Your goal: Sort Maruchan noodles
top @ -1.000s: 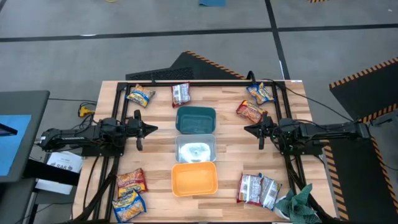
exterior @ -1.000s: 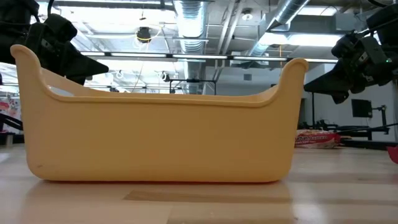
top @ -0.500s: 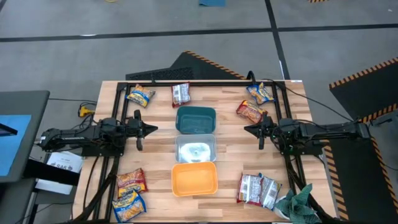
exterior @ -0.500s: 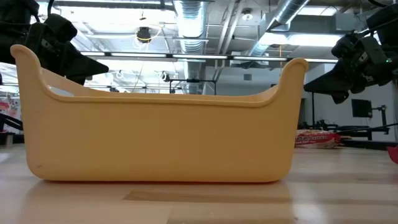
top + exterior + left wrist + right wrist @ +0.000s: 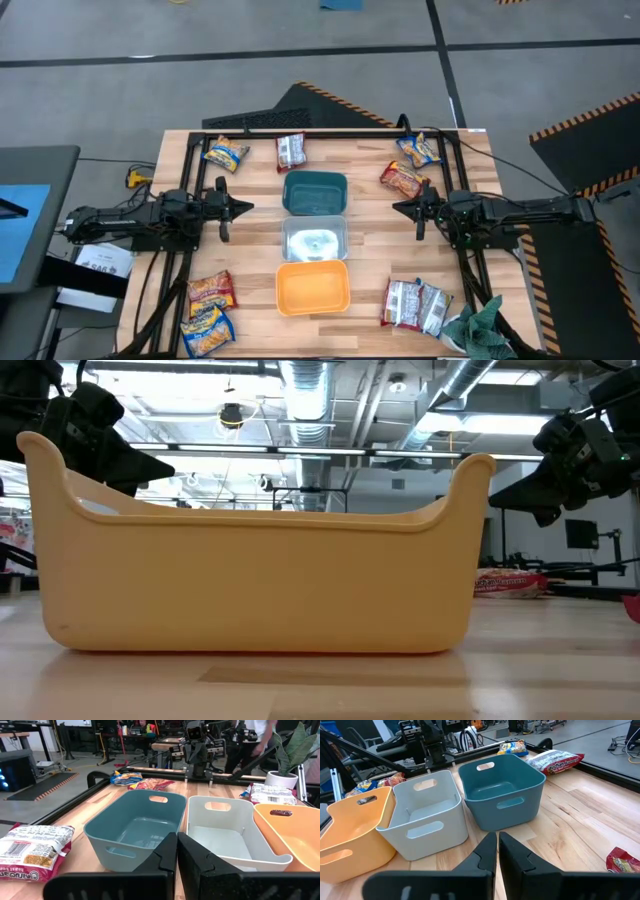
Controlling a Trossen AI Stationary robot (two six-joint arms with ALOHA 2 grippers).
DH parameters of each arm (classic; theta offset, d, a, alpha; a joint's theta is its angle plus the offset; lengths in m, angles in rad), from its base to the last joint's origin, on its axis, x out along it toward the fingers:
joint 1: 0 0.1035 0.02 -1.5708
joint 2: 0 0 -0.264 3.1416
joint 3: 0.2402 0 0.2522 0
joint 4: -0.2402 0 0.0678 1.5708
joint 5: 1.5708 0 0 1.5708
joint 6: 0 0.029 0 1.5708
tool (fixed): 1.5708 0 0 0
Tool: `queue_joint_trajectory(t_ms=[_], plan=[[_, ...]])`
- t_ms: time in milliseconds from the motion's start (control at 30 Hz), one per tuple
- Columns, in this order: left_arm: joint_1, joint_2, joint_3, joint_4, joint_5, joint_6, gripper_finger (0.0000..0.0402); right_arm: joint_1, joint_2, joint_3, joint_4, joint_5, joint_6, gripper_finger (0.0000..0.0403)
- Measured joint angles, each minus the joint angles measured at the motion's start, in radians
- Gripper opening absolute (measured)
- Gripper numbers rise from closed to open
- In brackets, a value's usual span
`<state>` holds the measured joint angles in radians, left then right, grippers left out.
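Both arms idle at mid-table, facing each other across the bin row; nothing held, no packet binned yet.

Nearest the low camera: orange bin point(image 5: 255, 575), empty as far as visible. White bin point(image 5: 315, 240) and teal bin point(image 5: 316, 193) lie beyond it in one line, also empty.

Left gripper point(image 5: 243, 208): fingers pressed together, tips meeting in its wrist view. It points at the bins from the left. Right gripper point(image 5: 398, 209): fingers likewise together, pointing at the bins from the right.

Packets are scattered at the four corners:
- near left: red-orange packet point(image 5: 211, 290), yellow-blue packet point(image 5: 207, 326) just beside it.
- near right: silver-white pair point(image 5: 415, 304), next to the green rag point(image 5: 483, 325).
- far left: yellow-blue packet point(image 5: 226, 153), silver-white packet point(image 5: 291, 151).
- far right: red-orange packet point(image 5: 404, 179), yellow-blue packet point(image 5: 419, 149).

Key relation: the far-right red-orange packet lies just beyond and beside the right gripper, long axis diagonal to the table edge. Judgement: the right arm is nearer, and a wrist turn is likely needed.
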<state>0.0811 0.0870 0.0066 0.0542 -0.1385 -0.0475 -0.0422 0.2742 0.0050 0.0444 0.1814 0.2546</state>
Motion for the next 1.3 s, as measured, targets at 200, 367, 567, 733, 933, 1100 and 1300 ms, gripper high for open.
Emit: queue_joint_trajectory(t_ms=[200,367,567,733,933,1100,1300], plan=[[0.000,0.000,0.000,0.000,0.000,0.000,0.0000,0.000,0.000,0.000,0.000,0.000,0.000,0.0043],[0.000,0.000,0.000,0.000,0.000,0.000,0.0000,0.000,0.000,0.000,0.000,0.000,0.000,0.0043],[0.000,0.000,0.000,0.000,0.000,0.000,0.0000,0.000,0.000,0.000,0.000,0.000,0.000,0.0043],[0.000,0.000,0.000,0.000,0.000,0.000,0.0000,0.000,0.000,0.000,0.001,0.000,0.000,0.0043],[0.000,0.000,0.000,0.000,0.000,0.000,0.0000,0.000,0.001,0.000,0.107,0.007,0.130,0.0043],[0.000,0.000,0.000,0.000,0.000,0.000,0.0000,-0.032,0.031,0.004,0.433,0.066,0.132,0.0044],[0.000,0.000,0.000,0.000,0.000,0.000,0.0000,-0.062,0.169,0.130,0.396,0.099,0.086,0.0073]])
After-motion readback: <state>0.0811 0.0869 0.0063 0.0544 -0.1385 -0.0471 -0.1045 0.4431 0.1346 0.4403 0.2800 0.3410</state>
